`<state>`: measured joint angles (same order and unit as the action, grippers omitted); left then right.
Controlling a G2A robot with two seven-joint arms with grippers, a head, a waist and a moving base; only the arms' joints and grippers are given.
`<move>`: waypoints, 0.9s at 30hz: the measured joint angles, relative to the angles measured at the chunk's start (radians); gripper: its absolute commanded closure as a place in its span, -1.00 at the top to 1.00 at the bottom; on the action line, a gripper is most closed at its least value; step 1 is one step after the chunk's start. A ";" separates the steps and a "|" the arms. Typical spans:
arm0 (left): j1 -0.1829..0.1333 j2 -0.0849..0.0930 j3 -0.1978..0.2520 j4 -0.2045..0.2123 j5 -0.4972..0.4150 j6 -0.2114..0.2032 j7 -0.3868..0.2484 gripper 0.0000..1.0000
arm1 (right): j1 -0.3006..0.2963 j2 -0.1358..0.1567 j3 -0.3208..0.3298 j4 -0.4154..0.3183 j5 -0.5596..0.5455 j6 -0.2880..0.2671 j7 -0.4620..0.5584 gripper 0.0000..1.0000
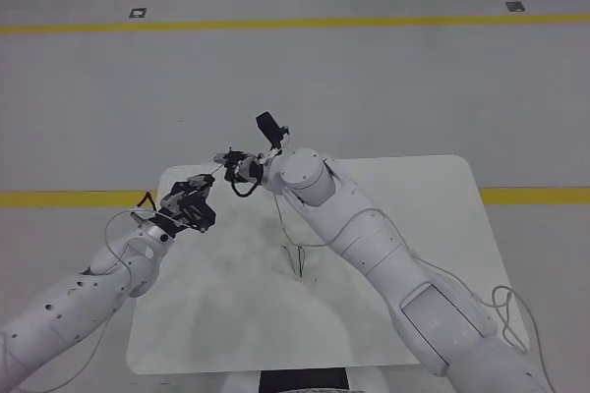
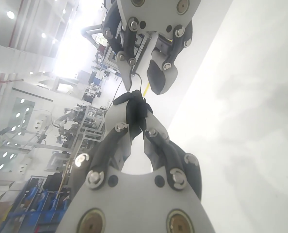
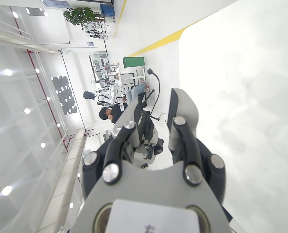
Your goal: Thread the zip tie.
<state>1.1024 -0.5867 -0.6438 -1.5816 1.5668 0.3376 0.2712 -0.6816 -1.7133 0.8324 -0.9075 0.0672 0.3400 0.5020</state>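
Pale grey floor (image 1: 374,88) with yellow lines (image 1: 541,196) surrounds the white desk (image 1: 423,216), and we find the work held in the air above the desk's far left corner. We see the zip tie (image 3: 157,83) there as a thin black strip with a thicker end. It rises in a gentle curve from the tips of the left fingers (image 2: 116,115) and does not rest on the desk.

The left fingers are pressed together on the strip, their dark pads meeting around it, so the tie is pinched right at their tips. From the left wrist camera, the free part of the strip runs up close beside one of the right fingers (image 3: 184,107). We cannot tell whether it touches that finger.

The right fingers stand apart with a clear gap between them. They point tip to tip at the left ones, and nothing is clamped in the gap. From the right wrist camera, the strip shows in the space between the two right fingers.

From above, the left arm comes in over the desk's left edge. The right arm crosses the desk from the near right corner, and its wrist lies just inside the far edge.

Near the middle of the desk lie a few thin dark strips (image 1: 297,257), loose on the surface and well apart from both sets of fingers.
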 measured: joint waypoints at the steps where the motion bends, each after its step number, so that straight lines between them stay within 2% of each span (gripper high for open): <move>1: 0.003 -0.001 -0.004 -0.002 -0.009 -0.005 0.001 -1.00 | -0.001 0.001 0.003 -0.002 -0.003 0.000 -0.004 1.00; 5: 0.013 -0.004 -0.033 -0.006 -0.069 -0.041 0.024 -1.00 | -0.006 0.011 0.029 -0.019 -0.027 0.000 -0.016 1.00; 8: 0.024 -0.003 -0.065 -0.011 -0.158 -0.092 0.068 -1.00 | -0.020 0.030 0.067 -0.044 -0.052 -0.013 0.001 1.00; 12: 0.046 0.002 -0.116 -0.006 -0.317 -0.197 0.166 -1.00 | -0.050 0.060 0.126 -0.080 -0.085 -0.061 0.056 1.00; 15: 0.068 0.007 -0.154 0.010 -0.438 -0.313 0.239 -1.00 | -0.075 0.084 0.174 -0.105 -0.109 -0.102 0.111 1.00; 18: 0.085 0.008 -0.180 0.024 -0.526 -0.405 0.275 -1.00 | -0.092 0.097 0.202 -0.122 -0.122 -0.124 0.139 1.00; 21: 0.095 0.009 -0.194 0.034 -0.559 -0.480 0.303 -1.00 | -0.094 0.098 0.204 -0.123 -0.121 -0.125 0.141 1.00; 27: 0.095 0.009 -0.195 0.036 -0.556 -0.482 0.303 -1.00 | -0.093 0.098 0.204 -0.123 -0.121 -0.124 0.140 1.00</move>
<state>1.1975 -0.5776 -0.8384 -1.5457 1.0111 -0.1443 0.5740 -0.7748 -1.6152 1.0359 -1.0303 -0.0538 0.2158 0.6424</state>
